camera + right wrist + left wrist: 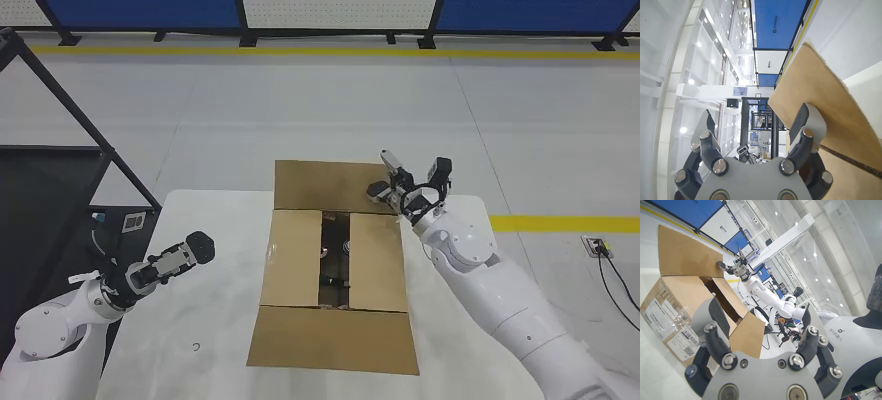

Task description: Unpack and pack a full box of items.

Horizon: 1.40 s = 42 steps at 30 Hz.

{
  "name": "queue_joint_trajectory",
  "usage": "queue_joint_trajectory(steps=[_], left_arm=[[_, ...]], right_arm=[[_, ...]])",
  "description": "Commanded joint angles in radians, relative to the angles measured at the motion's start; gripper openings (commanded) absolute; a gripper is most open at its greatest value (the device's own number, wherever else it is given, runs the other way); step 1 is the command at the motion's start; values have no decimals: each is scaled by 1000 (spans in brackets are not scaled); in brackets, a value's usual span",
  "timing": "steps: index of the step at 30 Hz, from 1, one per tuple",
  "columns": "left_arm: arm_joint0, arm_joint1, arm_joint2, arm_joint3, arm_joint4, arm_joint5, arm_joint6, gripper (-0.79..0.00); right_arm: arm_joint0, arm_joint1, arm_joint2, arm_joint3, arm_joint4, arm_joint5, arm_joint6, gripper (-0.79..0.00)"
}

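Observation:
A brown cardboard box point(335, 290) stands mid-table. Its far flap point(325, 185) and near flap point(335, 345) are folded out, and the two side flaps lie nearly flat with a dark gap point(335, 262) between them where items show. My right gripper point(388, 176) is open at the far flap's right corner, with one finger pad point(800, 121) touching the flap point(829, 106). My left gripper point(197, 248) hangs open over the table left of the box point(677, 291), apart from it and holding nothing; its fingers point(718, 315) are spread wide.
The white table point(200, 330) has bare room left of and in front of the box. A black metal frame point(60, 200) stands off its left edge. A small ring point(196, 347) lies near the front left.

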Motion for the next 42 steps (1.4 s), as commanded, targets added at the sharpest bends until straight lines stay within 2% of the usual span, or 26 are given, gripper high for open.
queue_joint_trajectory(steps=[1, 10, 18, 26, 31, 37, 42], left_arm=[[0, 0, 0, 0, 0, 0, 0, 0], [0, 0, 0, 0, 0, 0, 0, 0], [0, 0, 0, 0, 0, 0, 0, 0], [0, 0, 0, 0, 0, 0, 0, 0], [0, 0, 0, 0, 0, 0, 0, 0], [0, 0, 0, 0, 0, 0, 0, 0], [0, 0, 0, 0, 0, 0, 0, 0]], right_arm=[[9, -10, -3, 22, -9, 23, -7, 0], [33, -46, -1, 94, -49, 92, 4, 0], [43, -66, 16, 139, -61, 152, 72, 0], [50, -83, 36, 171, -77, 168, 123, 0], [46, -89, 58, 175, -87, 145, 134, 0], [24, -88, 102, 161, -93, 62, 143, 0], [-13, -77, 157, 123, -76, -25, 219, 0]])
